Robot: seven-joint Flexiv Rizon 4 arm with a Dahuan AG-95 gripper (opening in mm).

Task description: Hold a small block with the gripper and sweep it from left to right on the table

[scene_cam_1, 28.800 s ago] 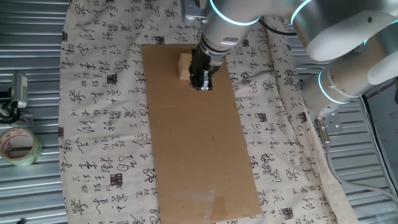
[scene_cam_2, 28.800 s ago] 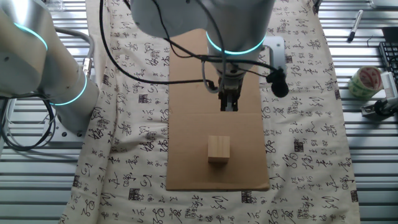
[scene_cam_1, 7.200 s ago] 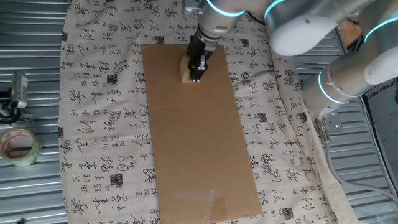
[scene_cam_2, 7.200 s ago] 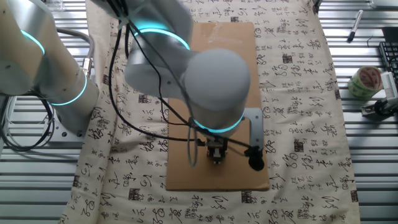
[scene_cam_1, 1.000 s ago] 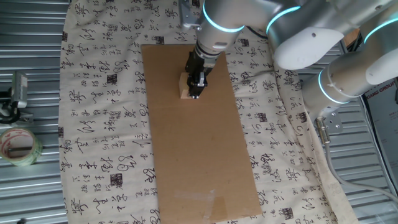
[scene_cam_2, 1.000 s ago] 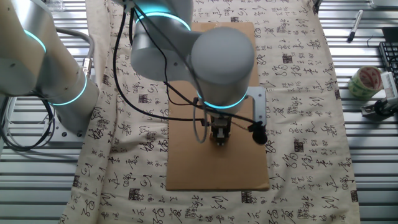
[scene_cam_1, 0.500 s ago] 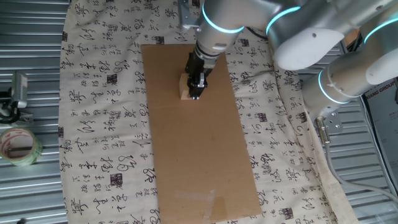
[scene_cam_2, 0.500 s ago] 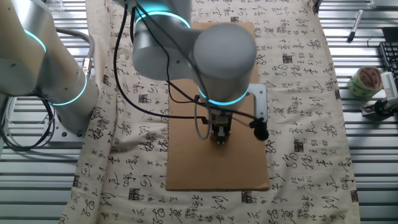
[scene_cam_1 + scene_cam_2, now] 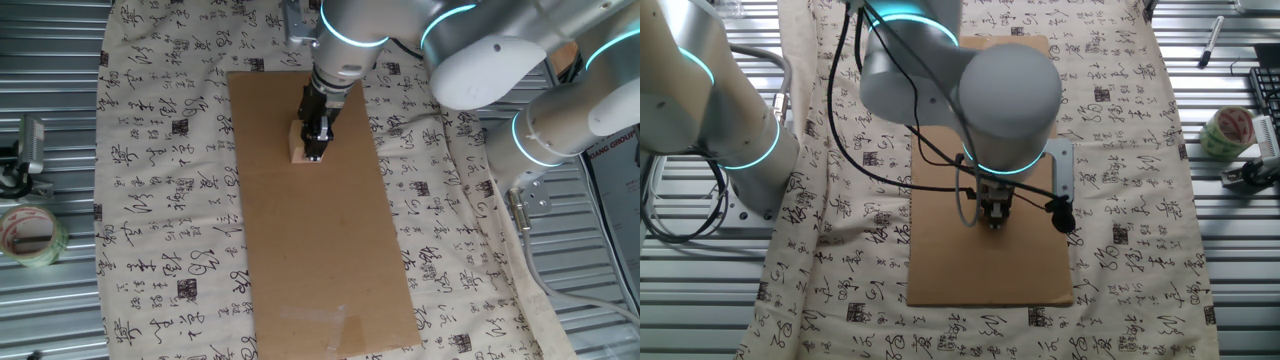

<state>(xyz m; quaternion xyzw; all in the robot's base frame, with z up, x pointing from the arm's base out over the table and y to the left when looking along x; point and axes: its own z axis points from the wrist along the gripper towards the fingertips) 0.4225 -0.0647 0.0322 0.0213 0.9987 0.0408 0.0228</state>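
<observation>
Narrow black two-fingered end effector [image 9: 316, 153] clamped on small pale tan wooden cube [image 9: 299, 148], resting on long brown cardboard sheet [image 9: 320, 250] near its far end, on cloth-covered counter [image 9: 160, 200]. Risk: cardboard drag twisting cube out of grip mid-sweep.

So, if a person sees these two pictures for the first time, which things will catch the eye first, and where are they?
The big silver-grey robot arm with its glowing cyan rings dominates both views, bent over the middle of the table. Beneath it lie the cream cloth printed with black calligraphy and the long brown cardboard sheet. At the arm's end the black tool stands on the cardboard, closed on the small block.
</observation>
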